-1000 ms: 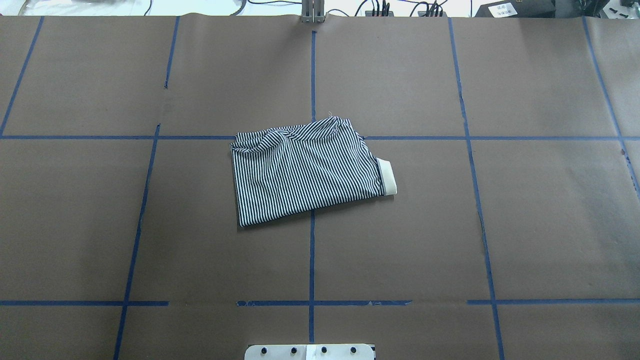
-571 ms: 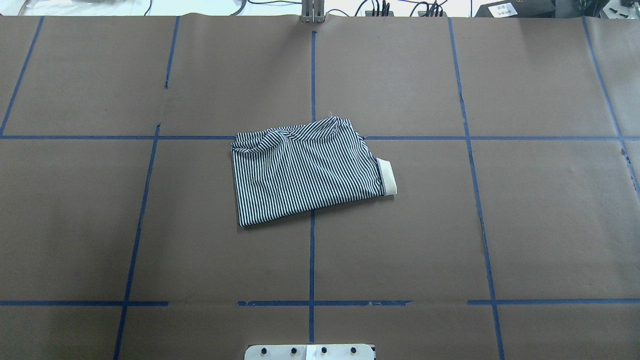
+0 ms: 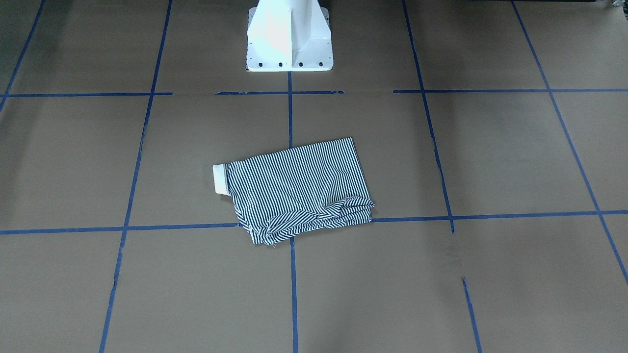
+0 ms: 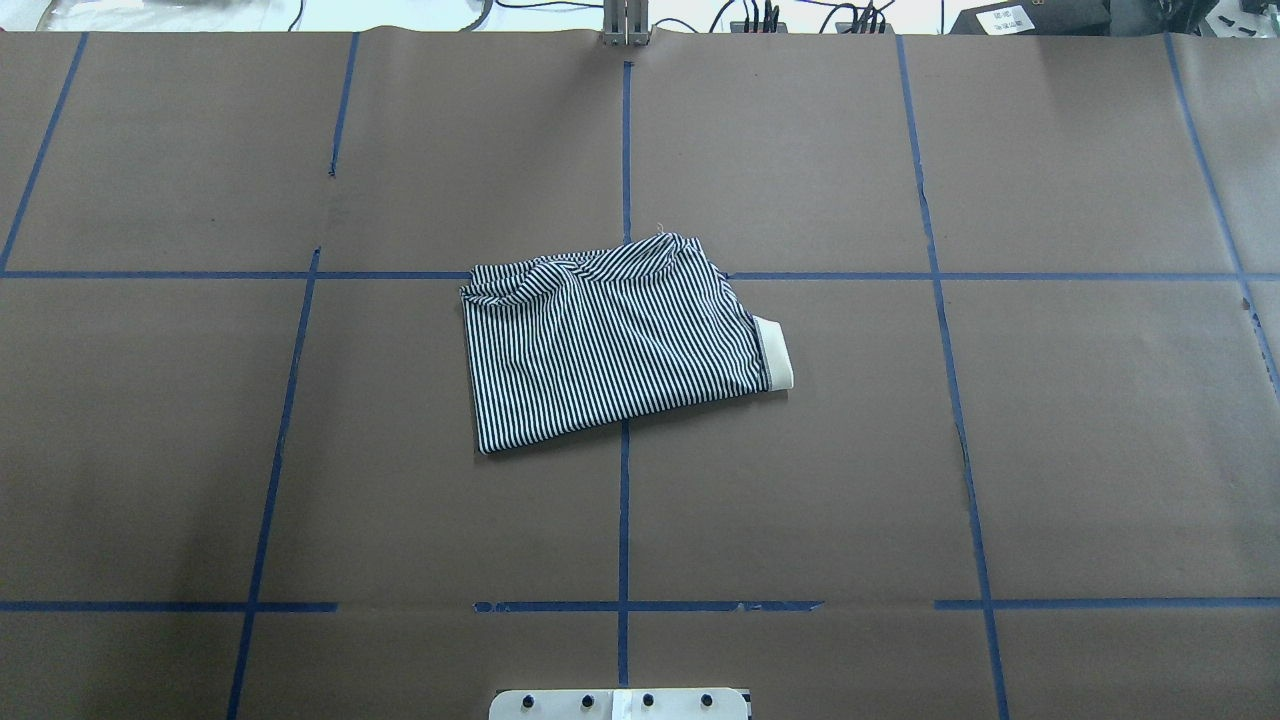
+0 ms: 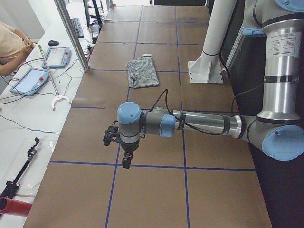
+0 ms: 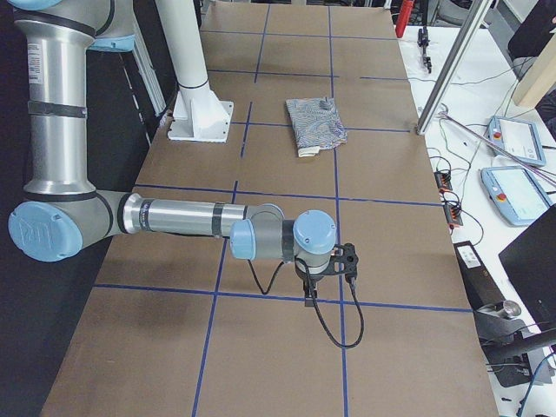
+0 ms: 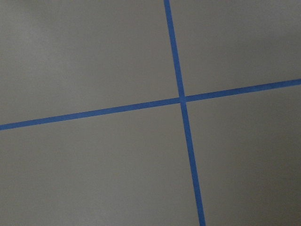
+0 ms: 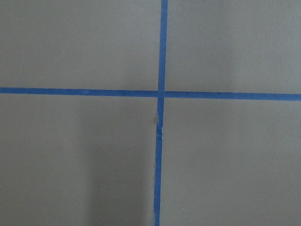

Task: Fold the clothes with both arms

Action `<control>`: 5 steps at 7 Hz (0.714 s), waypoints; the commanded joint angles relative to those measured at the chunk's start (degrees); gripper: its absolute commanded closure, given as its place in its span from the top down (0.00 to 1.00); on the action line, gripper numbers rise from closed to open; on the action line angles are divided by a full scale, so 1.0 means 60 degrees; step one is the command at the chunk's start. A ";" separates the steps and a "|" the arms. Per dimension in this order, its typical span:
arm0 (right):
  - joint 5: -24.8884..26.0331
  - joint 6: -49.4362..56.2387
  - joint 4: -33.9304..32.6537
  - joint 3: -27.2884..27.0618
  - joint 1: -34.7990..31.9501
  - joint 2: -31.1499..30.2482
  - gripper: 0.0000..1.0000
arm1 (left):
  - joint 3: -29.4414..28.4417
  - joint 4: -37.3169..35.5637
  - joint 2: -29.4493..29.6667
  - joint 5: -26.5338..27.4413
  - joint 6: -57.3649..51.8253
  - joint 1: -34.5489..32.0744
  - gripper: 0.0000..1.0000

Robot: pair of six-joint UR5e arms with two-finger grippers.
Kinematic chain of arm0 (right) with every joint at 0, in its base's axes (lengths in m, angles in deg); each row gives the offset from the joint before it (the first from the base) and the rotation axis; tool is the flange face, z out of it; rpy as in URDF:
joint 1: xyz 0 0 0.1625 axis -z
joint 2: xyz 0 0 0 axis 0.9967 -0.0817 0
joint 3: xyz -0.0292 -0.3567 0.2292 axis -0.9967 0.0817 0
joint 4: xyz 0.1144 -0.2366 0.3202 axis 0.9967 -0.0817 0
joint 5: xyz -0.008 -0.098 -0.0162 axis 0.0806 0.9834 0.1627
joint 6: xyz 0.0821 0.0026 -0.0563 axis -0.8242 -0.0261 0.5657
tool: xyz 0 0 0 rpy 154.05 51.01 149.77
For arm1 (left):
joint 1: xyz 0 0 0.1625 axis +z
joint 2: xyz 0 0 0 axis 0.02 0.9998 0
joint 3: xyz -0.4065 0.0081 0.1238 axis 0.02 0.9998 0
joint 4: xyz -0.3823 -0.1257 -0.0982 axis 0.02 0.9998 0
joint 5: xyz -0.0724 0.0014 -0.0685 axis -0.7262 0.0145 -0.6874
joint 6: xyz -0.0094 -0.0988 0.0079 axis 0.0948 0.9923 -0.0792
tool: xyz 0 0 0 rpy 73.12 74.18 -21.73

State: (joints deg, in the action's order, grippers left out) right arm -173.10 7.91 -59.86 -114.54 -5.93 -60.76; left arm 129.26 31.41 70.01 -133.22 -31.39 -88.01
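The clothes are one navy-and-white striped shirt (image 4: 610, 340), folded into a compact rectangle at the table's middle with a cream band (image 4: 775, 352) at its right end. The same shirt (image 3: 299, 191) has bunched layers along its edge farthest from the robot. Both arms hang far out at the table's ends, away from the shirt (image 5: 142, 72) (image 6: 314, 122). The left gripper (image 5: 126, 160) points down over a tape crossing, and so does the right gripper (image 6: 310, 294). I cannot tell whether either is open or shut. Both wrist views hold only brown paper and blue tape.
Brown paper with a blue tape grid (image 4: 625, 520) covers the table. The white pedestal (image 3: 289, 37) stands at the robot's edge. Past the far edge lie tablets (image 5: 28, 80) (image 6: 512, 139), cables and tools, and a person's arm (image 5: 12, 45) shows there.
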 commanded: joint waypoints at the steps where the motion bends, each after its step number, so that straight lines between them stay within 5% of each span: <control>1: 0.0006 0.0021 0.0054 -0.0017 0.0002 -0.0179 1.00 | 0.0203 -0.0019 0.0039 -0.0021 -0.0002 0.0020 1.00; 5: -0.0125 0.0021 0.0113 -0.0002 0.0002 -0.0721 1.00 | 0.0555 -0.0703 0.0112 -0.0036 -0.0061 0.0548 1.00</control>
State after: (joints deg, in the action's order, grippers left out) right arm -173.67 8.06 -59.26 -114.64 -5.92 -64.12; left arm 131.54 29.89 70.54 -133.42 -31.73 -84.88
